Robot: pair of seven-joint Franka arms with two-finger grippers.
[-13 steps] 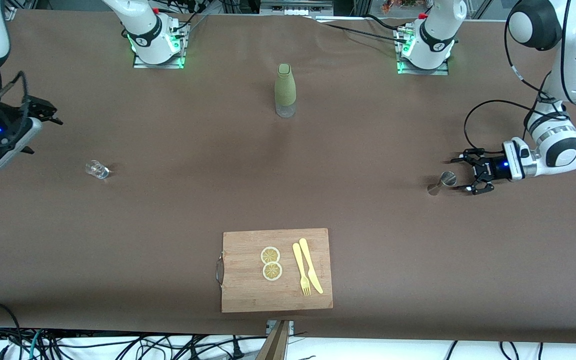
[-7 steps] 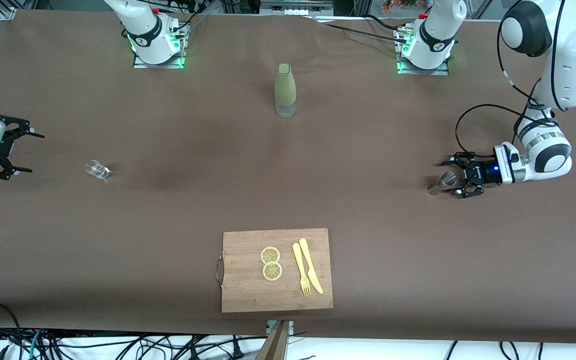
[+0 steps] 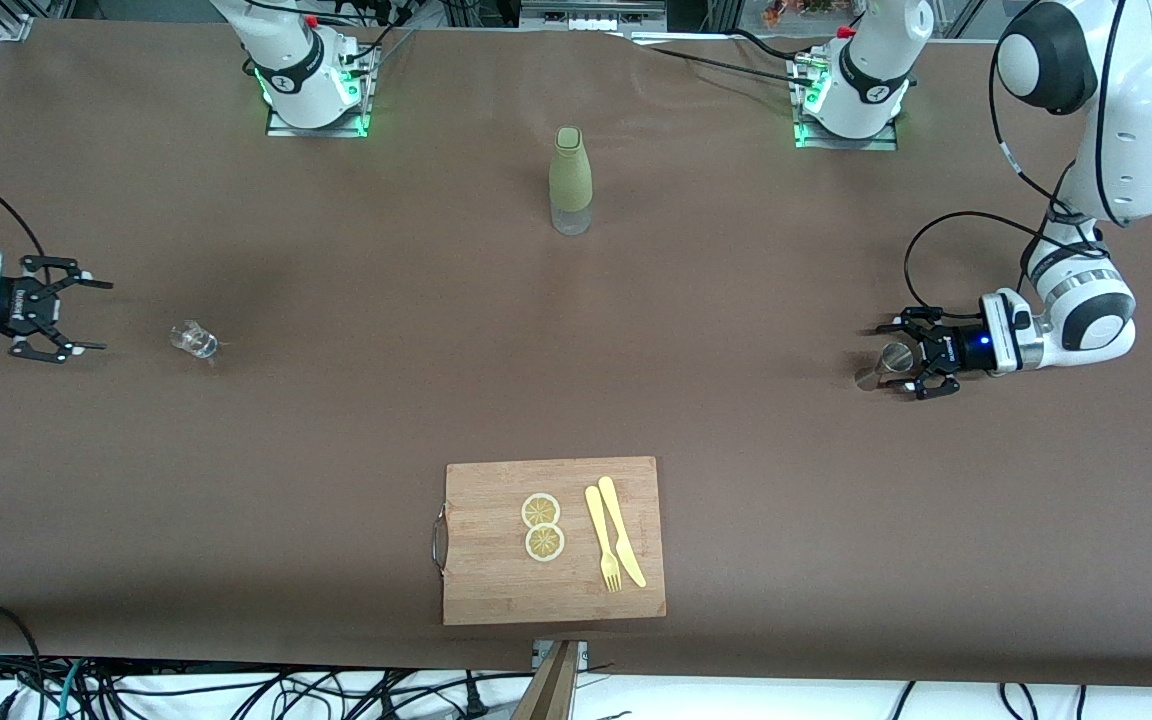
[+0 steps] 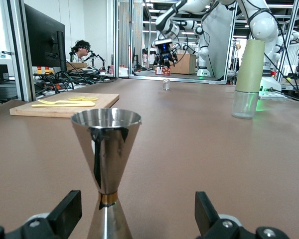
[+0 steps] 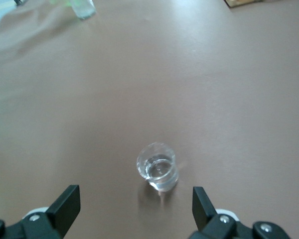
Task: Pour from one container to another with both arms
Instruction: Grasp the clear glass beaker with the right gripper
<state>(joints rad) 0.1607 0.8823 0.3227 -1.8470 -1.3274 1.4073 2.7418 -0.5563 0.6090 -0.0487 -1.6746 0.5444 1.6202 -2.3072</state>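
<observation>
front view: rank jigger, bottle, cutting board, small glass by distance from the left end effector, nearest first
1. Jigger: between the open fingers of the left end effector, at the left arm's end of the table.
2. Cutting board: mid-table, nearest the front camera.
3. Bottle: mid-table, farther from the camera; close to the board's rank.
4. Small glass: at the right arm's end, by the right end effector.

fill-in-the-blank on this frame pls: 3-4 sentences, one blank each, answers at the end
1. The left claw is open, its fingers on either side of the metal ____.
2. The right claw is open and points at the small clear ____, not yet touching it.
3. The lemon slices, fork and knife lie on the wooden ____.
4. The green-sleeved bottle stands ____ on the table.

Answers: jigger; glass; cutting board; upright
</observation>
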